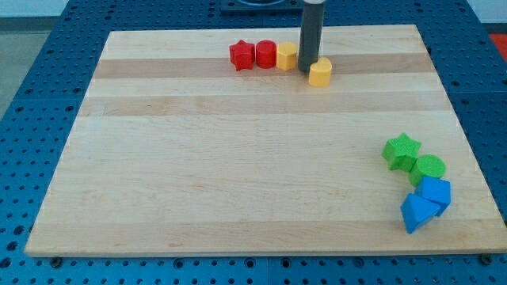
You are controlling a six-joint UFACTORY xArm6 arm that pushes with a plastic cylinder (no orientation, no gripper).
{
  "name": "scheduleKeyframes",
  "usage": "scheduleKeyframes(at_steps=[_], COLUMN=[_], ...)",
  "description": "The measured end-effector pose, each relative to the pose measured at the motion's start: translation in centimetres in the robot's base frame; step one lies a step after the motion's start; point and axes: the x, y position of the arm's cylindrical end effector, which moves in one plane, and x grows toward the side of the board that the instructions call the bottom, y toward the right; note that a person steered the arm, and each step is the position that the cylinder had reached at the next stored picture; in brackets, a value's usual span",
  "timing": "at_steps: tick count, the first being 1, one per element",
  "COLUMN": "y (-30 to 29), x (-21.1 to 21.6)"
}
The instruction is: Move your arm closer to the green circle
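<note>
Camera view: the tip rests at the board's top, between two yellow blocks, holding nothing; green circle lies well apart at lower right, beside green star

my tip top, touching yellow block | green circle lower right

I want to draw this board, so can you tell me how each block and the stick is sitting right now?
my tip: down on the board, between the two yellow blocks
red star: flat, touching the red circle
red circle: flat, beside a yellow block
yellow block: flat, left of my tip
yellow heart: flat, right of my tip
green star: flat, touching the green circle
green circle: flat, far from my tip
blue blocks: two, huddled together
</note>
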Motion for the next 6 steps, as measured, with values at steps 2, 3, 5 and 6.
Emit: scheduleKeyframes(at_steps=[2, 3, 5, 6], y=[0.2, 1.7, 7.5, 8.4], x=[3.2, 1.1, -0.1, 0.5])
